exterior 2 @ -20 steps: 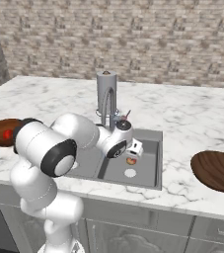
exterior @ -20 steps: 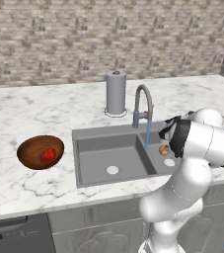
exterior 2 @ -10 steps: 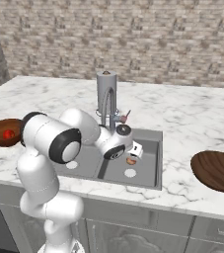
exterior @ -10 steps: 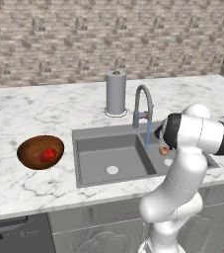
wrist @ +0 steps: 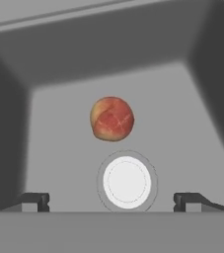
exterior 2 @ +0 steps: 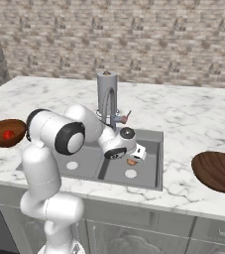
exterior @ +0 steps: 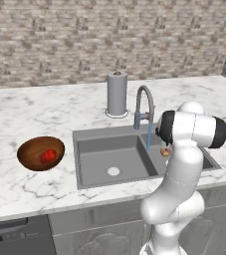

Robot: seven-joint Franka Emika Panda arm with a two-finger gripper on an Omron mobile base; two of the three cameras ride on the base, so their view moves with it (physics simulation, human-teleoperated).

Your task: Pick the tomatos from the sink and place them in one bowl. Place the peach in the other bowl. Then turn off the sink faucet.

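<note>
The peach [wrist: 112, 118] lies on the floor of the sink's right basin, just beyond the round white drain [wrist: 127, 182]. My gripper [wrist: 112, 200] hangs open above it, fingertips [wrist: 34, 200] wide apart and holding nothing. From the right base, the gripper [exterior 2: 135, 157] is well above the peach [exterior 2: 131, 161]. One bowl [exterior: 40, 153] stands on the counter left of the sink with a red tomato [exterior: 48, 156] in it. The other bowl [exterior 2: 218, 171] sits to the right. Water runs from the sink faucet [exterior: 144, 107].
A grey upright cylinder [exterior: 117, 93] stands behind the sink next to the faucet. My arm [exterior: 189, 132] arches over the right basin from the front. The brick wall closes the back of the marble counter [exterior: 30, 114]. The left basin [exterior: 112, 159] holds just its drain.
The arm's upper links have swung round over the sink's front edge. The hand stays over the right basin, jaws still open. The peach has not moved.
</note>
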